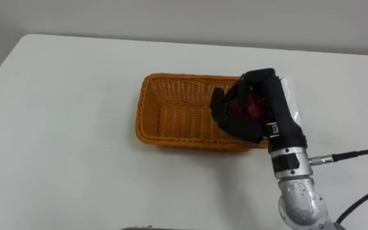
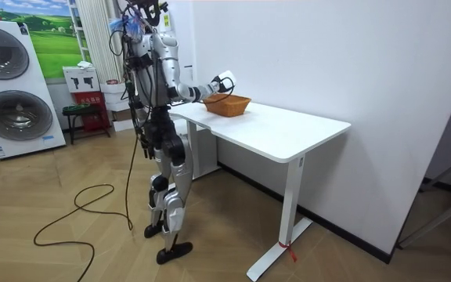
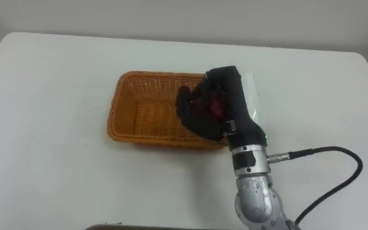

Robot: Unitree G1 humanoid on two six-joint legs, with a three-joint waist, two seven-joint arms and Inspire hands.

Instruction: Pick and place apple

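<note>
a: well, black right hand (image 1: 270, 105) clamped round the dark red apple (image 1: 253, 107), over the right end of the orange woven basket (image 1: 147, 108)?
b: yes. released early, could strike its rim, roll out.

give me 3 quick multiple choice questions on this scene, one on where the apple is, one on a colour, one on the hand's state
1. Where is the apple?
A) on the floor
B) in the right hand, over the right end of the basket
C) in the left hand

2. What colour is the basket?
A) blue
B) white
C) orange

3. How is the right hand?
A) open and flat
B) fingers curled round the apple
C) shut, holding nothing

Answers:
1 B: the red apple shows inside the hand above the wicker.
2 C: its weave is orange.
3 B: the dark fingers wrap the apple.
</note>
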